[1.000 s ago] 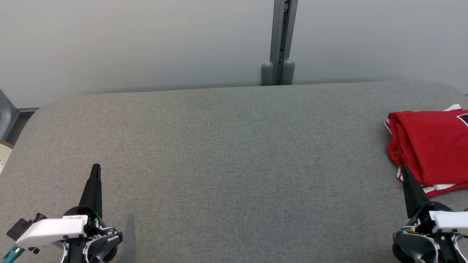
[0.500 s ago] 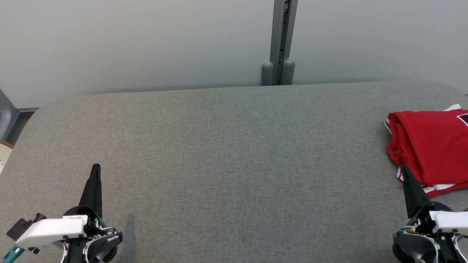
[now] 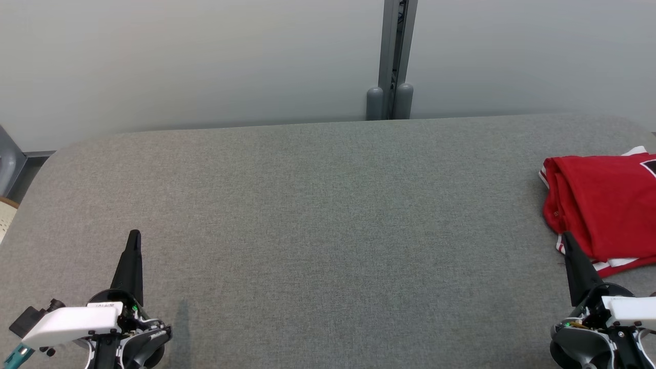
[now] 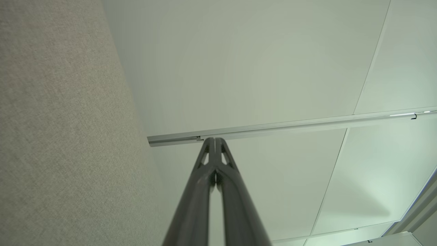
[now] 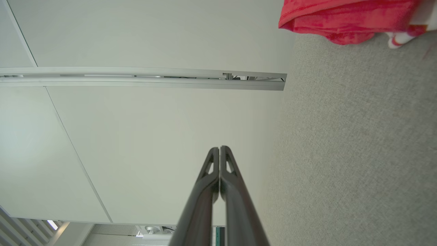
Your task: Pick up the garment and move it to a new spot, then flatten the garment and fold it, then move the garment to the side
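Now the red garment (image 3: pixel 605 202) lies at the frame's right edge on my grey worktop (image 3: pixel 328 230); left tool (image 3: pixel 134 240) and right tool (image 3: pixel 568 243) are both pressed together, empty.

Grey fabric-covered tabletop (image 3: pixel 318 215) with rounded far corners, backed by pale wall panels (image 3: pixel 179 61), divided by a grey metal post (image 3: pixel 395 51)

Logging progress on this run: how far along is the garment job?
Done, it seems: the red garment lies folded at the right end of the grey table. In hand: nothing; the left claw and right claw are both shut and empty. Left: apparently nothing.
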You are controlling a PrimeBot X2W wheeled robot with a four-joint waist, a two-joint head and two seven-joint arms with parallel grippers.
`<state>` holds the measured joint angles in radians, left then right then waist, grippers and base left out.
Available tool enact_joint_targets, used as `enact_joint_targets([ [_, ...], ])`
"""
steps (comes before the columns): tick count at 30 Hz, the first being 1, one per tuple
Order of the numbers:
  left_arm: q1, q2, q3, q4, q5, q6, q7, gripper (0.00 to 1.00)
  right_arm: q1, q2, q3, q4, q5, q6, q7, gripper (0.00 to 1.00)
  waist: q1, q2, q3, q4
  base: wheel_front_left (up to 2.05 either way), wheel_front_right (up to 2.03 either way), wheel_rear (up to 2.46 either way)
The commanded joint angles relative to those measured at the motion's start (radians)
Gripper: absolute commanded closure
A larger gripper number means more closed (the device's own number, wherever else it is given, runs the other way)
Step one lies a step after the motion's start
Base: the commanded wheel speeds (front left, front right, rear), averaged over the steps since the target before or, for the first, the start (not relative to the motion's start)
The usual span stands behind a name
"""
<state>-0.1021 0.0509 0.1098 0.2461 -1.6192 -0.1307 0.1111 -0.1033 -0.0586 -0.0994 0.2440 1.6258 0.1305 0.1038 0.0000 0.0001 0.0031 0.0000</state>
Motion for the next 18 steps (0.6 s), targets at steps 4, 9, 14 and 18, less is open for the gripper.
enact_joint_targets([
  [4, -0.015, 0.002, 0.004, 0.001, 0.005, -0.004, 0.003, 1.00, -0.009, -0.002, -0.005, 0.003, -0.006, 0.000, 0.002, 1.00, 0.0000, -0.0001, 0.000, 0.000, 0.00, 0.00, 0.00],
  [9, -0.015, 0.002, 0.004, 0.001, 0.006, -0.004, 0.003, 1.00, -0.009, -0.001, -0.006, 0.003, -0.006, 0.000, 0.003, 1.00, 0.0000, -0.0001, 0.000, 0.000, 0.00, 0.00, 0.00],
  [14, -0.015, 0.002, 0.005, 0.001, 0.006, -0.004, 0.002, 1.00, -0.009, -0.001, -0.007, 0.003, -0.007, 0.000, 0.004, 1.00, 0.0000, -0.0001, 0.000, 0.000, 0.00, 0.00, 0.00],
  [18, -0.015, 0.001, 0.005, 0.001, 0.007, -0.004, 0.002, 1.00, -0.009, 0.000, -0.007, 0.003, -0.008, 0.000, 0.004, 1.00, 0.0000, -0.0001, 0.000, 0.000, 0.00, 0.00, 0.00],
])
